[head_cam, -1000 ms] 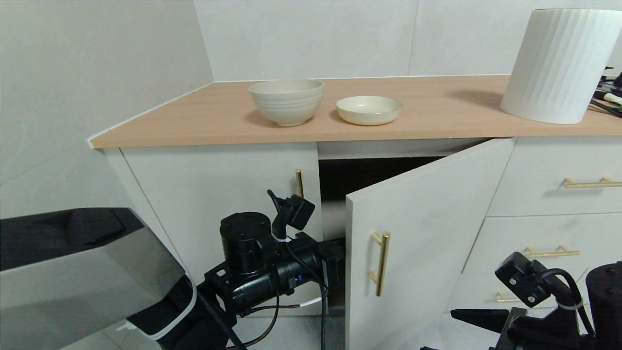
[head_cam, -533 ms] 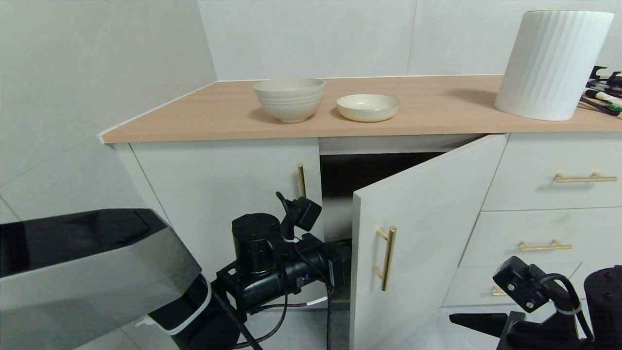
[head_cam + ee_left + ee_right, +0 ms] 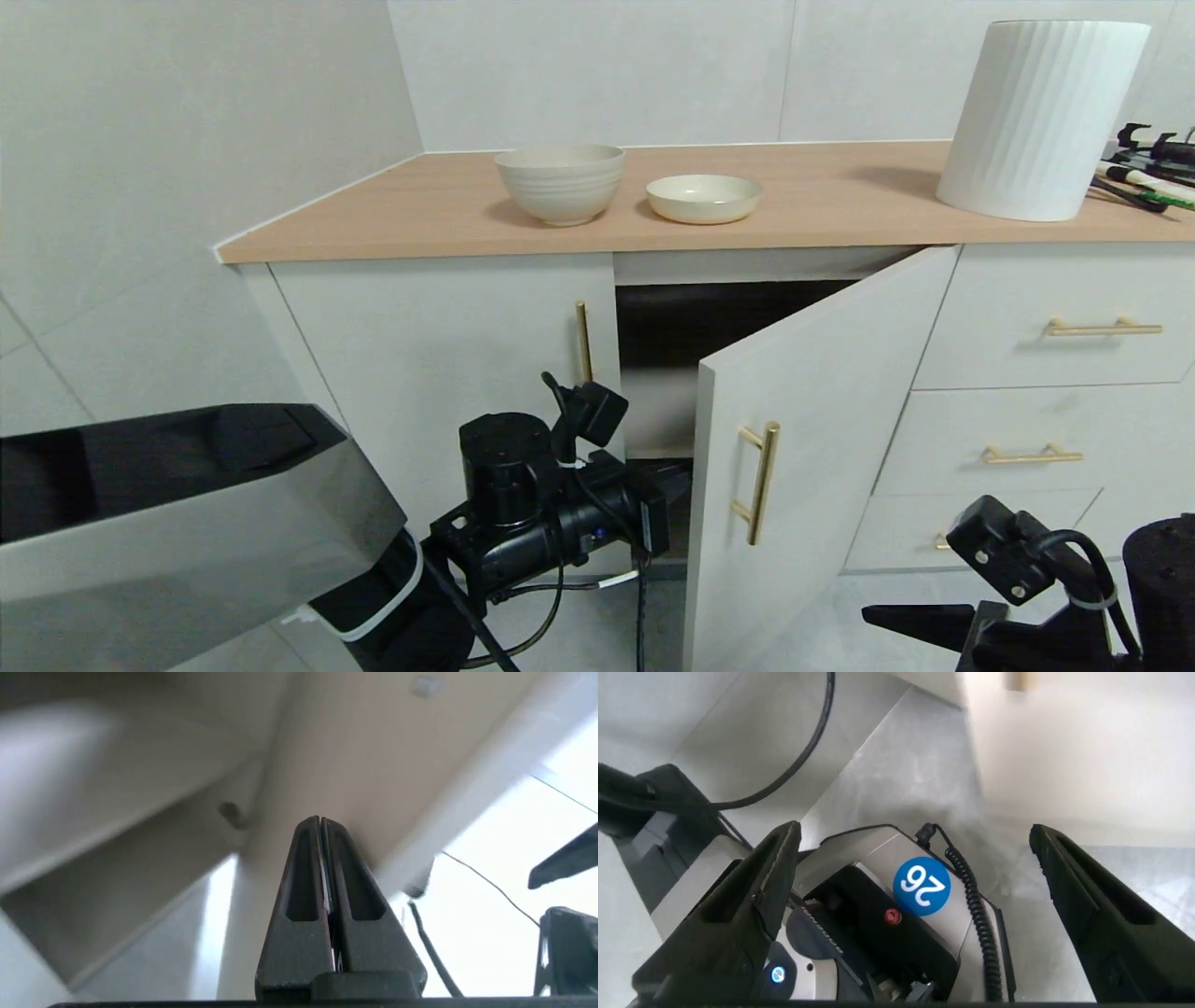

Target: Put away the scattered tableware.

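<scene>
So, as I judge it, this job has hardly begun. Both pieces of tableware are up on the table [image 3: 420, 217]: the deep bowl [image 3: 560, 182] sits toward the left, and the shallow dish [image 3: 704, 197] is just beside it on the right, apart from it and upright. Neither of them is in my grasp.

The one step that looks done is the access. The cabinet door [image 3: 822, 401] below the dish stands swung out, its brass handle [image 3: 758, 483] facing me, and the dark inside of the cabinet [image 3: 709, 327] is exposed.

My left hand [image 3: 320, 831] is low down at that gap, near the door's inner edge. Its fingers are pressed together with nothing between them. My right hand [image 3: 913, 859] hangs lower and off to the right, near the floor, with its fingers spread wide and empty.

What is left, then, is nearly everything: lift the bowl, carry it down into the cabinet, do the same with the dish, and most likely shut the door after. I can't make out a shelf clearly from here, so I can't yet say where each piece would rest.

A ribbed white container [image 3: 1041, 117] stands far right on the table, well apart from the dishes. I doubt it is part of the work.
</scene>
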